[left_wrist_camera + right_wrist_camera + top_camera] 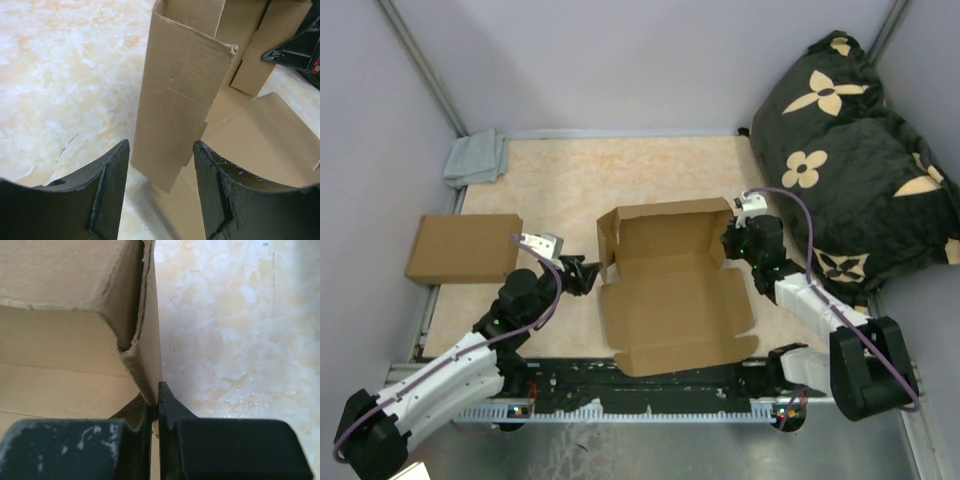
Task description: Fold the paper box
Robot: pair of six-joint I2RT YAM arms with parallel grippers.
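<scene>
Paper box (670, 300), plain brown, right pincer (155, 399) pinching its wall

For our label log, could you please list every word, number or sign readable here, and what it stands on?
No text can be read in any view.
Paper box: plain, unprinted.
Flat box: plain, unprinted.
Cushion: flower shapes only, no letters.

Robot test cell, lab-type — pale grey partition walls (620, 60) and metal corner posts (420, 62) box in a beige marbled tabletop (620, 170). White-and-black left arm (440, 380) and right arm (810, 300) sit bolted on a black base rail (660, 385) — near edge.
</scene>
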